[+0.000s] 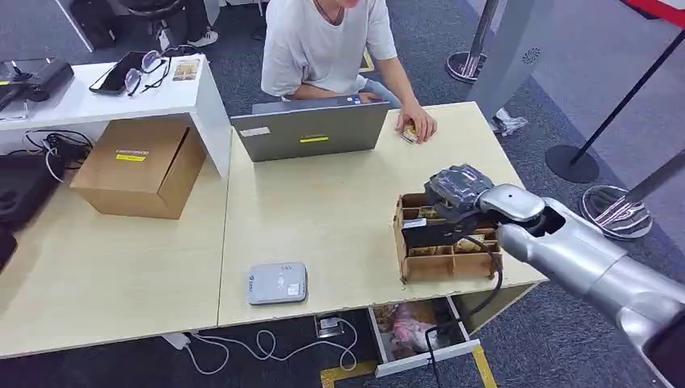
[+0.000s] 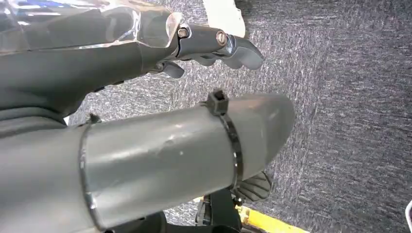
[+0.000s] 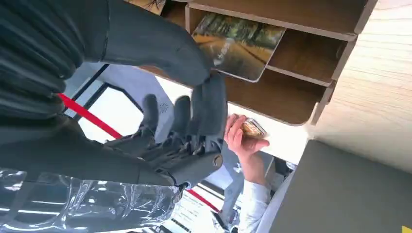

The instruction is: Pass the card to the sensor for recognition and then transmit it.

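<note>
The wooden card box [image 1: 440, 263] stands at the table's right front, divided into compartments. A card with a forest picture [image 3: 238, 43] leans in one compartment [image 3: 286, 94]. My right hand [image 1: 459, 194] hangs over the box. Its thumb [image 3: 160, 46] and a dark finger [image 3: 211, 104] meet at the card's near edge and pinch it while it still sits in the slot. The grey sensor pad [image 1: 276, 283] lies flat near the table's front edge, well left of the box. My left hand [image 2: 214, 43] hangs over grey carpet and holds nothing.
A person sits behind an open grey laptop [image 1: 311, 129], one hand [image 1: 416, 125] on a small object at the table's far right. A cardboard carton [image 1: 141, 166] stands at the left. An open drawer [image 1: 420, 331] juts out below the card box.
</note>
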### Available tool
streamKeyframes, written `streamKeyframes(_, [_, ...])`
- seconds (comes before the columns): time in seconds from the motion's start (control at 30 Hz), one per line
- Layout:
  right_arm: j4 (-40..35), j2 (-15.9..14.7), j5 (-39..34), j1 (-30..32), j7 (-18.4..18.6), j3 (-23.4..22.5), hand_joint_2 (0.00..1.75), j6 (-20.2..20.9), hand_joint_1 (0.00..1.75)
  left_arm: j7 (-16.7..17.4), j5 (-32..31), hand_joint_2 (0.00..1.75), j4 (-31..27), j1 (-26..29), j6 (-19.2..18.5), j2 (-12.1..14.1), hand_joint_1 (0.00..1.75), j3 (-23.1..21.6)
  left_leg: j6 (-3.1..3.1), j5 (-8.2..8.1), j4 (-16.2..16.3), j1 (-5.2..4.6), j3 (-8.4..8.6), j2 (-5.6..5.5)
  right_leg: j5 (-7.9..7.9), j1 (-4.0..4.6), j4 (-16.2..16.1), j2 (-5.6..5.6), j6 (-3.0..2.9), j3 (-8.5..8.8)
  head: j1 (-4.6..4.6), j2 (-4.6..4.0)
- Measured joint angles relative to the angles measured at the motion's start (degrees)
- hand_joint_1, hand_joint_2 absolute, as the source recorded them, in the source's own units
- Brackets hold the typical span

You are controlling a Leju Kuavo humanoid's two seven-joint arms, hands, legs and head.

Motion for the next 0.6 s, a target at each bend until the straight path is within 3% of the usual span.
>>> streamKeyframes(0.07, [0.0, 0.0, 0.0, 0.0, 0.0, 0.0, 1.75, -0.1, 1.12, 0.0, 0.0, 0.0, 0.0, 0.0, 0.0, 0.0, 0.0, 0.0, 0.0, 0.0, 0.0, 0.0, 0.01, 0.0, 0.0, 0.0, 0.0, 0.0, 0.0, 0.0, 0.0, 0.0])
streamKeyframes(0.1, [0.0, 0.0, 0.0, 0.0, 0.0, 0.0, 1.75, -0.2, 1.13, 0.0, -0.1, 0.0, 0.0, 0.0, 0.0, 0.0, 0.0, 0.0, 0.0, 0.0, 0.0, 0.0, 0.01, 0.0, 0.0, 0.0, 0.0, 0.0, 0.0, 0.0, 0.0, 0.0])
streamKeyframes(0.13, [0.0, 0.0, 0.0, 0.0, 0.0, 0.0, 1.75, -0.2, 1.01, 0.0, -0.1, 0.0, 0.0, 0.0, 0.0, 0.0, 0.0, 0.0, 0.0, 0.0, 0.0, 0.0, 0.01, 0.0, 0.0, 0.0, 0.0, 0.0, 0.0, 0.0, 0.0, 0.0])
streamKeyframes(0.2, [0.0, 0.0, -0.1, 0.0, 0.0, 0.0, 1.75, -0.4, 0.4, 0.0, -0.1, 0.0, 0.0, 0.0, 0.0, 0.0, 0.0, 0.0, 0.0, 0.0, 0.0, 0.0, 0.01, 0.0, 0.0, 0.0, 0.0, 0.0, 0.0, 0.0, 0.0, 0.0])
streamKeyframes(0.33, [0.0, 0.0, -0.1, 0.0, -0.1, 0.0, 1.75, -0.6, 0.09, 0.0, -0.1, 0.0, 0.0, 0.0, 0.0, 0.0, 0.0, 0.0, 0.0, 0.0, 0.0, 0.0, 0.01, 0.0, 0.0, 0.0, 0.0, 0.0, 0.0, 0.0, 0.0, 0.0])
streamKeyframes(0.43, [0.0, 0.0, -0.1, 0.0, -0.2, 0.0, 1.75, -0.6, 0.07, 0.0, -0.1, 0.0, 0.0, 0.0, 0.0, 0.0, 0.0, 0.0, 0.0, 0.0, 0.0, 0.0, 0.01, 0.0, 0.0, 0.0, 0.0, 0.0, 0.0, 0.0, 0.0, 0.0])
streamKeyframes(0.6, [0.0, 0.0, -0.2, 0.0, -0.2, 0.0, 1.75, -0.7, 0.51, 0.0, -0.1, 0.0, 0.0, 0.0, 0.0, -0.1, 0.0, 0.0, 0.0, 0.0, 0.0, 0.0, 0.01, 0.0, 0.0, 0.0, 0.0, 0.0, 0.0, 0.0, 0.0, 0.0])
